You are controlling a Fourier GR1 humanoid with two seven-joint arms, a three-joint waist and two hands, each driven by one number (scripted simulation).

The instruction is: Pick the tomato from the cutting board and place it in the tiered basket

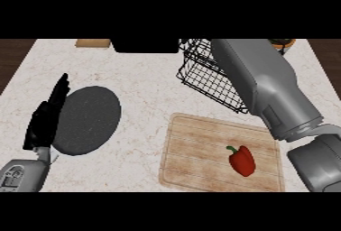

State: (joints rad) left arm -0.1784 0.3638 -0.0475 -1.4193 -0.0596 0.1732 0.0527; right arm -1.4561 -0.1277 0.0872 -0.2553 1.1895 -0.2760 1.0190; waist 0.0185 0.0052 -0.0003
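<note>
From my seat I saw no tomato on the cutting board [200,149] — the only thing lying there was a red pepper [242,161] with a short green stem, toward the board's right half, nearer its front edge. I judged it light, hollow and smooth-skinned, likely to slide under fingertips, so I would have closed across its broad shoulders below the stem and left the tapered tip alone. The board was pale wood with faint grain and rounded corners, resting flat on a speckled marble-like counter [146,76]. Behind it stood the tiered basket [209,76], black wire in an open grid, tilted as I looked at it, its right side hidden by the right forearm [266,85], a grey smooth shell reaching back over the basket. The right hand itself did not show. The left hand [48,115] rested at the left edge, fingers straight and pointing up, holding nothing, just beside a dark, matte, round plate [86,119] — well apart from the pepper.
</note>
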